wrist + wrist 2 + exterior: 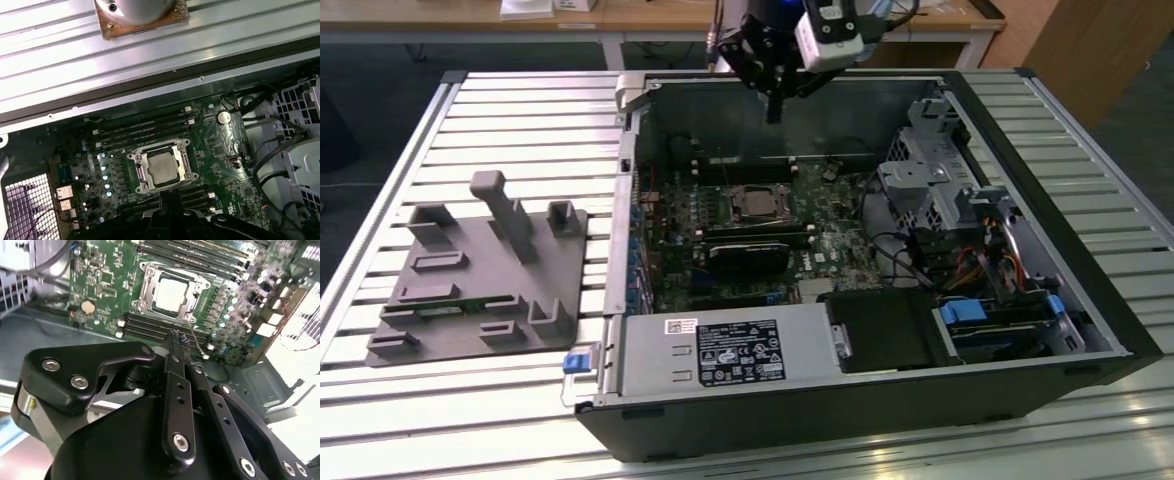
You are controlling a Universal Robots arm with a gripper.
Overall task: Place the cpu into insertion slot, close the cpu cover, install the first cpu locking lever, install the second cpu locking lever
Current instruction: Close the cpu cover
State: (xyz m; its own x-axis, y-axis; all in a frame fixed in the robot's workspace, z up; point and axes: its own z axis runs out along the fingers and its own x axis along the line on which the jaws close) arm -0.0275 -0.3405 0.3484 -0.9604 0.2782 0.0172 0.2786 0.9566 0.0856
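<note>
The cpu [754, 204] lies in the insertion slot [735, 190] on the green motherboard inside the open computer case. Its dull grey top shows in both wrist views [172, 290] [164, 167]. The silvery cpu cover [145, 287] [142, 170] lies flat around it as a frame. My gripper [774, 112] hangs well above the board, near the case's far wall, and touches nothing. Its thin black fingertips [178, 335] [170, 197] are pressed together, shut with nothing between them, on the near side of the socket in both wrist views. I cannot make out how the locking levers stand.
A long black card [754, 250] sits beside the socket. The power supply [707, 352] and drive cage [941, 180] fill the case's other parts, with cables [961, 265]. A grey fixture plate [480, 270] lies at the exterior view's left on the slatted table [520, 110].
</note>
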